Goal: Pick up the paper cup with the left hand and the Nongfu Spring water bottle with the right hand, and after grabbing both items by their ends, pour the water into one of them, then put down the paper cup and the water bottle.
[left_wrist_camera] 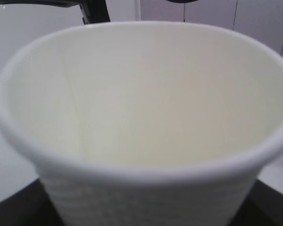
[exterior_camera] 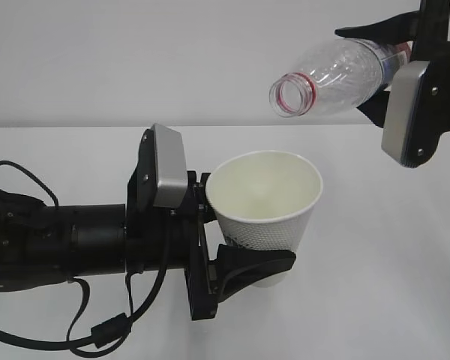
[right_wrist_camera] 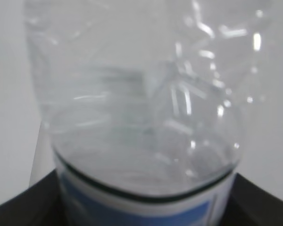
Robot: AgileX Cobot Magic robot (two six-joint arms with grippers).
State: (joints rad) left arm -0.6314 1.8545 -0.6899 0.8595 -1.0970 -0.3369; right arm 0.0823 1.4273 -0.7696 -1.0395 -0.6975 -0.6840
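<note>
- The left hand [exterior_camera: 244, 259] has its jaws spread wide, grasping the paper cup [exterior_camera: 266, 214] low on its wall, above the tabletop [exterior_camera: 375, 300].
- Farther back and higher, the right hand [exterior_camera: 394, 64] has its jaws clamped around the Nongfu Spring water bottle [exterior_camera: 334, 75], whose mouth tilts down above the cup.

Open air separates the cup [exterior_camera: 264, 214] from the bottle [exterior_camera: 337, 76] tilted above and to its right. To the cup's left the left arm [exterior_camera: 82, 240] and its cables block passage. The table [exterior_camera: 390, 285] right of the cup lies bare.
</note>
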